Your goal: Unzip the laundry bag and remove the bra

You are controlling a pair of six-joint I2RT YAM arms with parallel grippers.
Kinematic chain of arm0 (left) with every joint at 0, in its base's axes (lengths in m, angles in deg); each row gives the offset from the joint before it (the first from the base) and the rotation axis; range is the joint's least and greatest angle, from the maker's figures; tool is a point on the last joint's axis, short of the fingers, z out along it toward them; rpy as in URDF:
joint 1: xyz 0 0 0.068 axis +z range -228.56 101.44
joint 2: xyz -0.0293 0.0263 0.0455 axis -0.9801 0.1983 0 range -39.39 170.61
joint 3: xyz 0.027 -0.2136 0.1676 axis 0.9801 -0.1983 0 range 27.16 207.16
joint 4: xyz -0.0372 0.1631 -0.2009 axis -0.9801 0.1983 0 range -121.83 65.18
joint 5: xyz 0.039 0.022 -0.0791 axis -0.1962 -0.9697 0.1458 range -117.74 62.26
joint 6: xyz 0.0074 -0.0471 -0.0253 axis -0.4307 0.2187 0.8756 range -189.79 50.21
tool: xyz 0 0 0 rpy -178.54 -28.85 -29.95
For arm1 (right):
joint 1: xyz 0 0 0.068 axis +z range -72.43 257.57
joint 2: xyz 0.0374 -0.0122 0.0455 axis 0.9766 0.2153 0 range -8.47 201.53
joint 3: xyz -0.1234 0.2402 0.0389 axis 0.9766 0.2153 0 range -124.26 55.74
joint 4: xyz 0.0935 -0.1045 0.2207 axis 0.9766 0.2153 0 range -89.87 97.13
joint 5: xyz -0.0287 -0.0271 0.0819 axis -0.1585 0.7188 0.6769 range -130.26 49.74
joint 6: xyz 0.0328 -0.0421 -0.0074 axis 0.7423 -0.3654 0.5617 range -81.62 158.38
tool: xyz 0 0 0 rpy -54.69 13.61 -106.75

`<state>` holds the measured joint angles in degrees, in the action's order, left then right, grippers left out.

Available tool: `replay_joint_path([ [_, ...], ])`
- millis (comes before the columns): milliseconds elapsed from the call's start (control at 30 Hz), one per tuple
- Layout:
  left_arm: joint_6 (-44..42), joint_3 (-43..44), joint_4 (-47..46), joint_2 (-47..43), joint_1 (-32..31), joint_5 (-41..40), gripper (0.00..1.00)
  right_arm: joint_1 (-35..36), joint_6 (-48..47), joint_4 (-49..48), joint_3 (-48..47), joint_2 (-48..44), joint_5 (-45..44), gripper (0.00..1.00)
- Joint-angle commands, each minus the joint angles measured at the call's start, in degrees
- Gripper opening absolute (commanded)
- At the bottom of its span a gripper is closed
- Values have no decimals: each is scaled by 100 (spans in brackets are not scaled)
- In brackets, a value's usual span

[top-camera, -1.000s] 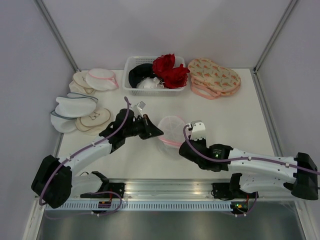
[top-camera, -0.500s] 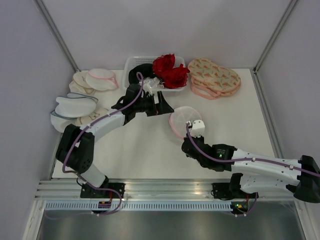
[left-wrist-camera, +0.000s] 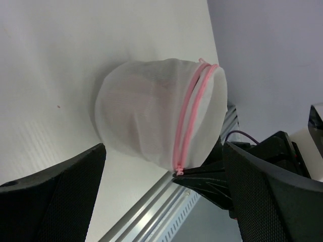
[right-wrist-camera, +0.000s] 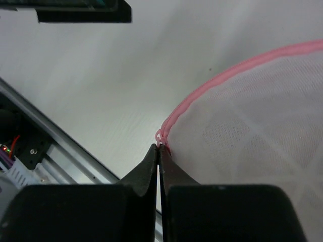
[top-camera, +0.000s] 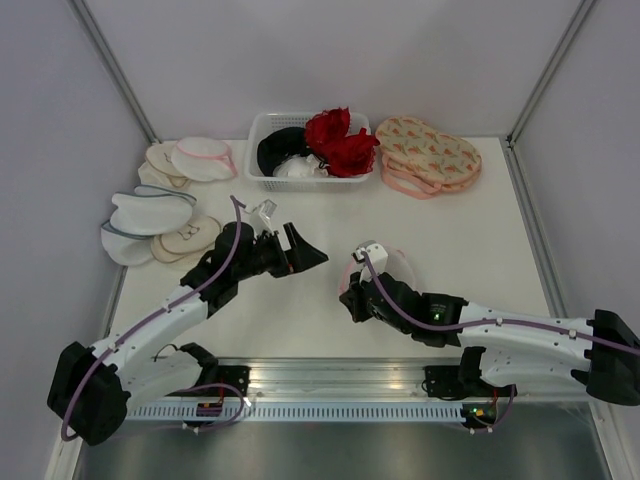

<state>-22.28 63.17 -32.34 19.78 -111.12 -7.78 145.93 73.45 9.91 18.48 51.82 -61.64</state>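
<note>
Laundry bag (left-wrist-camera: 151,116) upright — right gripper (right-wrist-camera: 159,149) clamps its pink zipper trim (right-wrist-camera: 227,71), perhaps the pull; left gripper (top-camera: 305,252) gapes, clear.

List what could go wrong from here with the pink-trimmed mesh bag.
1. The right tool is shut on only a sliver of the pink trim at the edge of the laundry bag, so the pinch could slip under a pull.
2. The left tool is open and apart from the bag. With nothing bracing it, a pull may drag the whole bag rather than open the zipper.
</note>
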Motion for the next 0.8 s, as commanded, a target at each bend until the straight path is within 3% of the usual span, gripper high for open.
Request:
replay_joint_path([
  [0,471,-156,-651,-109,-286,33,100,-7,-229,-881,-115,149,748,0],
  [200,154,160,-1073,822,-699,796,100,2,-273,-1075,-89,44,961,0],
  [400,-426,591,-775,1552,-1095,1369,95,2,-281,-996,-1,-237,856,0],
  [500,-558,548,-827,1448,-1086,1422,61,-7,-273,-776,25,-334,768,0],
  [533,-584,574,-810,1430,-1086,1388,31,-7,-273,-750,25,-360,759,0],
  [567,-628,600,-758,1412,-1095,1335,10,-7,-264,-723,25,-369,750,0],
  [600,-672,644,-566,1404,-1086,1160,2,2,-246,-706,25,-369,759,0],
  [767,-769,776,-292,1421,-946,685,2,2,-229,-443,-36,-325,951,0],
])
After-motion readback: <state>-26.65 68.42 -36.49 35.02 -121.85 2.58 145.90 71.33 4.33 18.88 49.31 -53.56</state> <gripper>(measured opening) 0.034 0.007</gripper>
